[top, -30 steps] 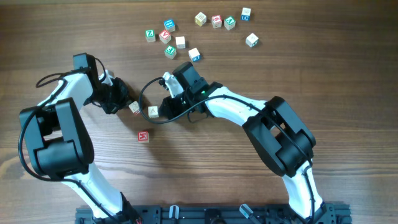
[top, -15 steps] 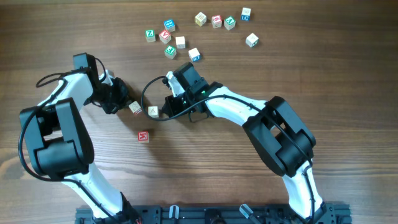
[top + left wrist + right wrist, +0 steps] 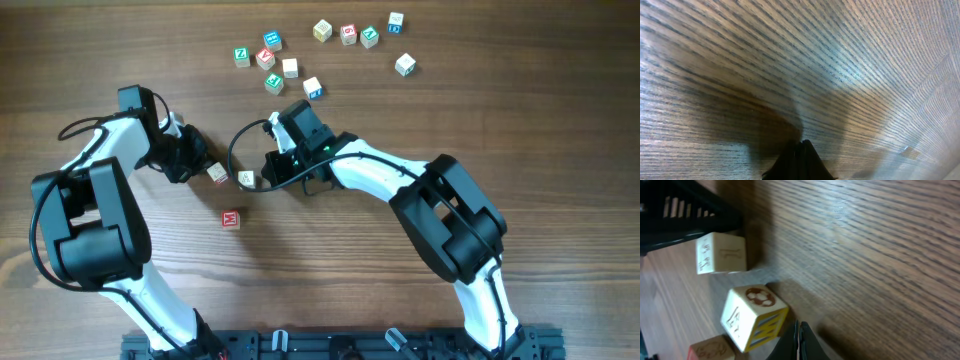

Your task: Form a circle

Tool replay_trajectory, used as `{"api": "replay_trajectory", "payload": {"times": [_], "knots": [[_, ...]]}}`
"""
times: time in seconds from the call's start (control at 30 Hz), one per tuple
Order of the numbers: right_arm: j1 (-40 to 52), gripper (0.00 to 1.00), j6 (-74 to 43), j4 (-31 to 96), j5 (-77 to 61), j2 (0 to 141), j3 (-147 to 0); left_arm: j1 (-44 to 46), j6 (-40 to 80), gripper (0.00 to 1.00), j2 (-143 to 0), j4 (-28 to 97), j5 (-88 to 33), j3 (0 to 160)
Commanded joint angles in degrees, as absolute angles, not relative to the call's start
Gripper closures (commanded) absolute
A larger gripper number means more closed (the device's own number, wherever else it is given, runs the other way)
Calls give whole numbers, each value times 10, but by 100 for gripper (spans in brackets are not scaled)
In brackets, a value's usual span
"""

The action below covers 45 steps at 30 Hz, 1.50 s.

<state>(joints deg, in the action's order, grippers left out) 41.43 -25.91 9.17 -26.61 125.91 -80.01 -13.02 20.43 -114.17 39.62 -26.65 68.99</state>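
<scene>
Three small cubes lie mid-table, close together but apart. A pale cube [image 3: 216, 173] touches the tip of my left gripper [image 3: 201, 166], which is shut and empty. Just right of it, a cube with a yellow-edged face [image 3: 246, 179] [image 3: 754, 317] sits just clear of my shut right gripper [image 3: 262, 178] [image 3: 799, 339]. A red-faced cube [image 3: 231, 218] [image 3: 710, 349] lies a little nearer the front. The right wrist view also shows the pale cube [image 3: 721, 253] beyond the yellow one. In the left wrist view the left gripper [image 3: 801, 154] points at bare wood, with no cube in sight.
Several loose alphabet cubes are scattered at the back of the table, one group around [image 3: 272, 62] and another around [image 3: 348, 34]. A black rail [image 3: 330, 345] runs along the front edge. Both arm bases stand at the front.
The right wrist has crept very slightly right, away from the yellow-edged cube. The cubes and the left arm look unmoved.
</scene>
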Motion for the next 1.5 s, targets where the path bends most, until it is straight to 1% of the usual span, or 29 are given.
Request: {"api": "replay_trajectory", "payload": {"times": [0.0,0.57,0.8,0.9,1.0,1.47], "knots": [[412,96,-287,89,-251,1281,-799,-126,197,96,-1150,395,-229,684],[413,95,-254,62,-345,1281,-799,-126,197,96,-1150,395,-229,684],[413,96,-257,65,-348,1281,-799,-126,197,96,-1150,395,-229,684],[413,95,-293,82,-314,1281,-799,-126,197,96,-1150,395,-229,684],[413,96,-300,84,-318,1281,-799,-126,197,96,-1150,395,-229,684],[434,95,-301,47,-331,1281,-799,-126,197,96,-1150,395,-229,684]]}}
